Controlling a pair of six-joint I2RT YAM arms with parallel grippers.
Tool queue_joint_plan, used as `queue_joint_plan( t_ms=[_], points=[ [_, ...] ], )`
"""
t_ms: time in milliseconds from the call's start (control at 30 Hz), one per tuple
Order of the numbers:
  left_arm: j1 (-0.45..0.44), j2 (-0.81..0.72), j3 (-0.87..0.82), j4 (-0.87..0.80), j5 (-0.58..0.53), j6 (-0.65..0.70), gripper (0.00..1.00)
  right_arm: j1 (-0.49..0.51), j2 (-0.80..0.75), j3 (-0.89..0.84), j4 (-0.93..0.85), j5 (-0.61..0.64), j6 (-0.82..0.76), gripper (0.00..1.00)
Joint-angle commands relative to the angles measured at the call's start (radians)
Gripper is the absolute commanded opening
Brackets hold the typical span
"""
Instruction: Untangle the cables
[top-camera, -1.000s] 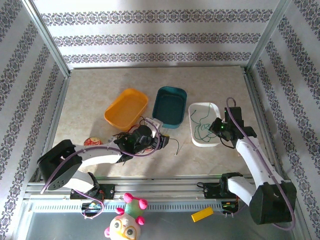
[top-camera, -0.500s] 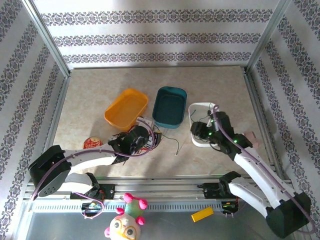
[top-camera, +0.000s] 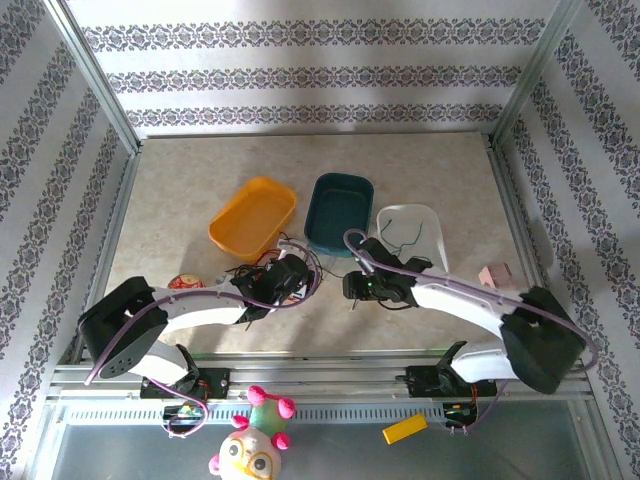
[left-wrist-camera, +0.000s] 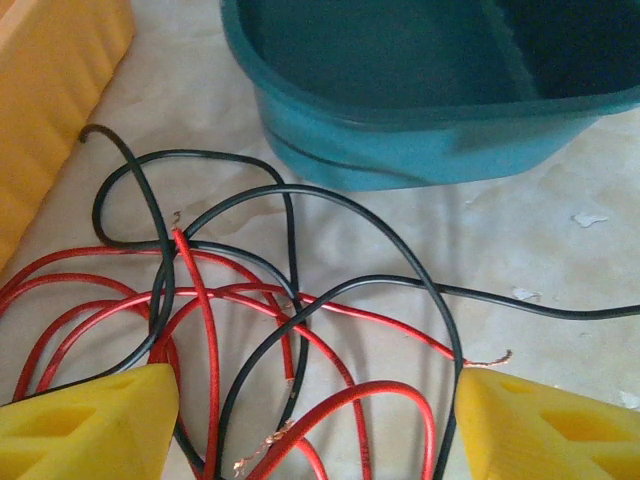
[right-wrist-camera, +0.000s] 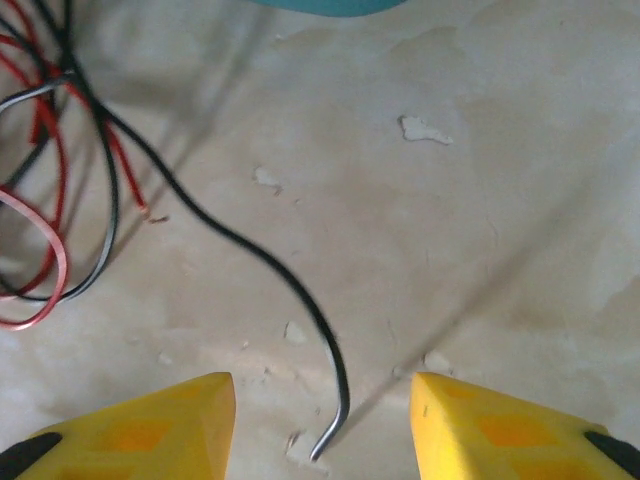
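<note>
**A:** Top view first. The tangle of thin red and black cables lies on the beige marbled tabletop, at about seven o'clock from the table's middle. It sits just off the six o'clock end of the shallow orange plastic tray.

**B:** And the left gripper is right over it. On its wrist camera the yellow fingers stand well apart. Red and black loops lie flat on the table between them, and nothing is pinched.

**A:** Straight ahead of those fingers, at twelve o'clock, is the wall of the deep teal plastic tray. The orange one edges in at ten o'clock.

**B:** What about the right gripper?

**A:** It's open as well, fingertips parted and holding nothing. A loose black cable snakes in from ten o'clock. Its bare end rests on the table in the gap between the tips, and I see it touching neither one.

**B:** From above, that gripper is at six o'clock of the teal tray and at three o'clock of the left gripper, with the two close together.

**A:** The white plastic tray sits at three o'clock of the teal one. A thin green wire is curled inside it, well apart from the tangle.

**B:** There's a small pink block too, near the table's edge at three o'clock.
</note>
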Motion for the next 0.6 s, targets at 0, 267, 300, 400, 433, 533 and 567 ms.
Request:
queue_joint_plan(
  t_ms=[0,267,300,400,433,533,567],
  points=[
    [0.000,0.013,0.032,-0.050,-0.038,-0.017,0.73,0.015,0.077,0.051,0.020,0.063,0.018,0.47],
    [0.027,0.054,0.037,-0.051,-0.021,-0.021,0.74,0.023,0.072,0.076,0.005,0.086,0.016,0.00],
    [0.033,0.062,0.037,-0.050,-0.017,-0.027,0.74,0.025,0.037,0.078,-0.009,0.099,0.013,0.00],
    [0.050,0.084,0.028,-0.047,-0.007,-0.048,0.71,0.024,-0.086,0.090,-0.055,0.137,0.003,0.00],
    [0.054,0.092,0.024,-0.043,-0.004,-0.052,0.70,0.025,-0.129,0.093,-0.065,0.145,-0.001,0.00],
    [0.057,0.119,0.016,-0.036,0.000,-0.059,0.66,0.024,-0.276,0.106,-0.088,0.168,-0.014,0.00],
    [0.057,0.130,0.013,-0.036,0.000,-0.063,0.64,0.024,-0.325,0.114,-0.094,0.175,-0.020,0.00]
  ],
)
